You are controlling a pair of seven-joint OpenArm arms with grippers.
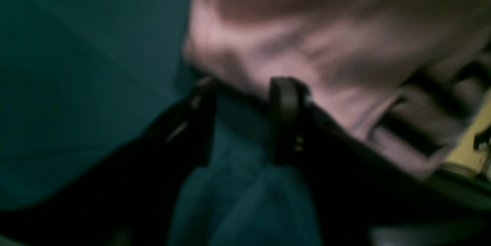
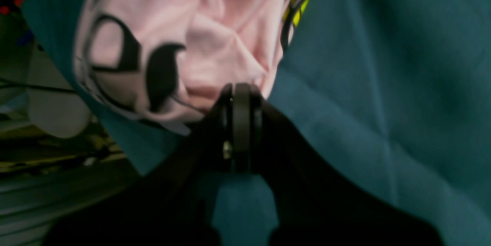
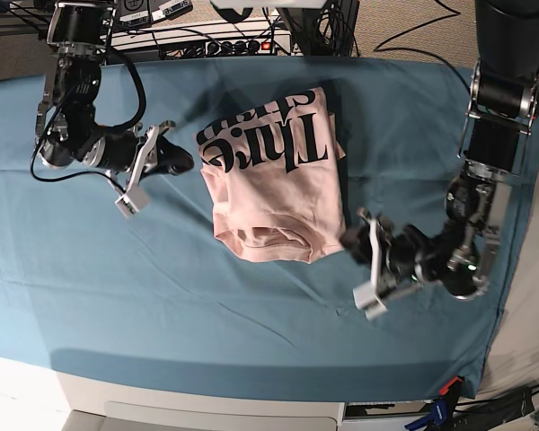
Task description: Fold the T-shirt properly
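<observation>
Two pincers, one shirt: we take each view in turn.

Left wrist view, pincer: our left pincer [image 1: 245,119] stands part open, teal showing between the two fingers [image 1: 285,119]; nothing is held.
Left wrist view, shirt: the T-shirt [image 1: 307,42] lies below the fingertips, its bunched pink edge well clear of the right-hand finger, which only overlaps it in the view.
Left wrist view, room: bare teal cloth [image 1: 84,69] spreads to the left of the pincer.

Right wrist view, pincer: our right pincer [image 2: 241,100] is closed, fingers pressed together, tips overlapping the shirt's crumpled edge in the view; whether a pinch of fabric sits between them we cannot tell.
Right wrist view, shirt: black lettering [image 2: 161,73] lies to the left, a yellow mark [image 2: 299,0] at the top.

Base view, shirt: the shirt lies partly folded mid-desk, long axis running away from us, lettering at the far end.
Base view, arms: the right pincer hovers near the shirt's far left corner, the left pincer near the near right corner; both about equally close.
Base view, room: open cloth lies on every side; the desk's [image 3: 207,395] front edge is well clear.
Judgement: we think the next fold turns on both corners being gripped before lifting.
</observation>
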